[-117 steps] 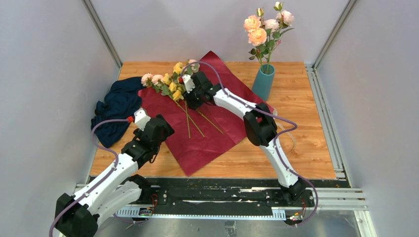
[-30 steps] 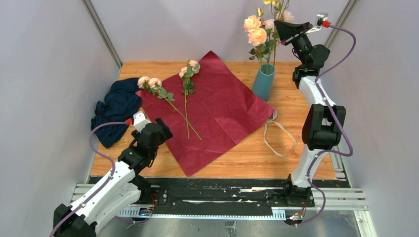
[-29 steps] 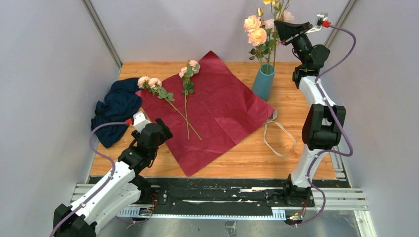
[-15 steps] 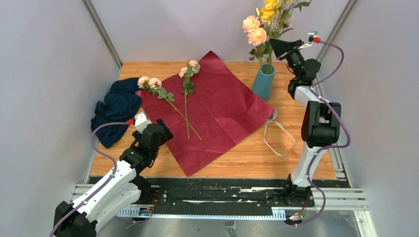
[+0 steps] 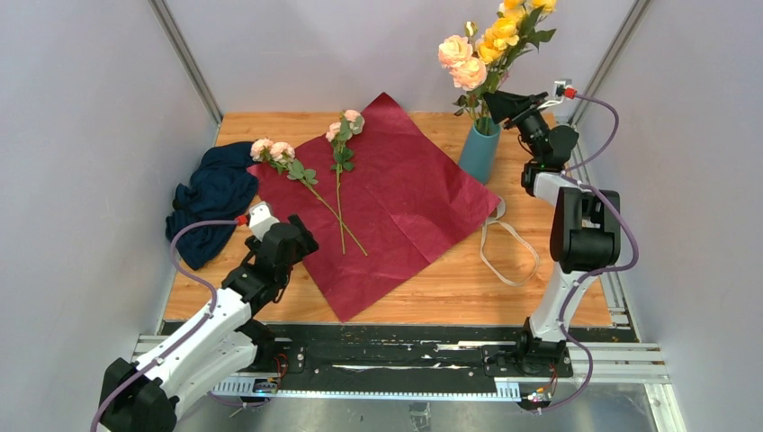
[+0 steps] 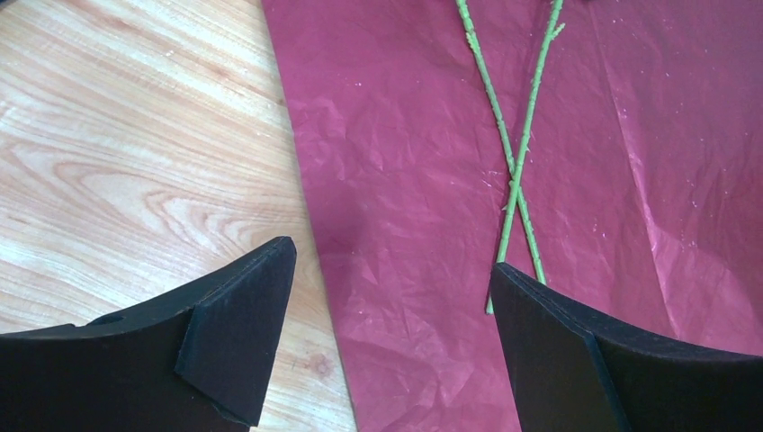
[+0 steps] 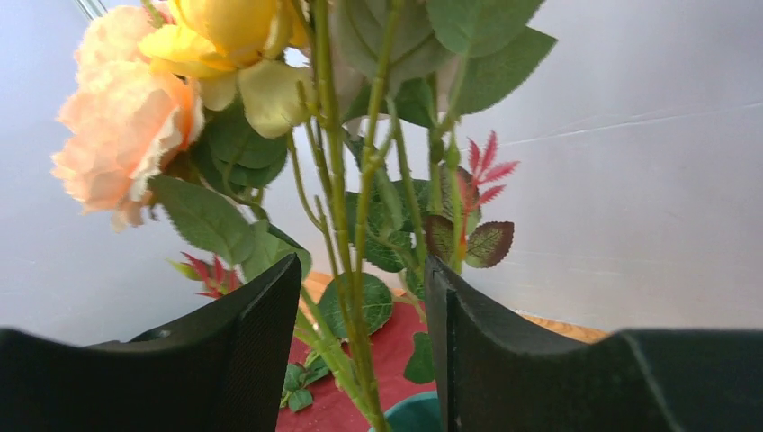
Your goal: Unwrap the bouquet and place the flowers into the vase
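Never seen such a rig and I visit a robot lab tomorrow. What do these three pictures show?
Two robot arms are bolted at a wooden table's near edge. The wide picture comes from a camera above and behind them; the other two come from a camera on each wrist, so the black wedges are its own fingers. On the table lie a maroon paper with two roses on it, a navy cloth, a ribbon and a teal vase holding more roses. The left gripper hangs open over the paper's edge, empty. The right gripper is by the vase, jaws apart around the stems.
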### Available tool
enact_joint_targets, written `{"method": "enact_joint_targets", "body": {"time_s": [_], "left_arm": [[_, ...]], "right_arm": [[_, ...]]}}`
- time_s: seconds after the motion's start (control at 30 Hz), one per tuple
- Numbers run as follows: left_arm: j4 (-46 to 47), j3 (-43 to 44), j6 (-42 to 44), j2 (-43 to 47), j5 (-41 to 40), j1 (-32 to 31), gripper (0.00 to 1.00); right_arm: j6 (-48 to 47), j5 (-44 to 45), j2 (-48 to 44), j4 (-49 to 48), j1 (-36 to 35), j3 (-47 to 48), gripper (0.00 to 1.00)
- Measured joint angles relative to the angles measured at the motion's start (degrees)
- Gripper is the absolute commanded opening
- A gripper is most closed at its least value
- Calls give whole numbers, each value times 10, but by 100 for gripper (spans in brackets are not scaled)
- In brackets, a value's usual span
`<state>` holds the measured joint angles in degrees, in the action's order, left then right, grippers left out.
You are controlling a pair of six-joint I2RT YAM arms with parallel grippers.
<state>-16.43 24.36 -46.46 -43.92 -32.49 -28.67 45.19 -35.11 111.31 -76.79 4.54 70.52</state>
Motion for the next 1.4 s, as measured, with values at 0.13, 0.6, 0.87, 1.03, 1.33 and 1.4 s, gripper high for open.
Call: {"method": "enact_joint_targets", "body": {"time_s": [0.13, 0.6, 0.87, 1.03, 1.33, 1.4], "left_arm": [[8, 0, 0, -5, 7, 0, 88], [13, 22, 0, -38, 29, 0, 92], [9, 165, 4, -186, 30, 0, 96], [4, 169, -8, -192, 28, 0, 97], [-60, 98, -36, -45, -33, 0, 96], [-72, 86, -37, -9, -44, 0, 96]], "right_arm": [[0, 7, -41, -13, 0, -33, 58], [5, 33, -106, -71, -8, -169, 61], [-175, 100, -226, 146, -200, -191, 63], [-292, 145, -209, 346, -343, -58, 65], [-353, 205, 40, 587, -435, 189, 70], [-362, 222, 98, 632, -454, 247, 70]]}}
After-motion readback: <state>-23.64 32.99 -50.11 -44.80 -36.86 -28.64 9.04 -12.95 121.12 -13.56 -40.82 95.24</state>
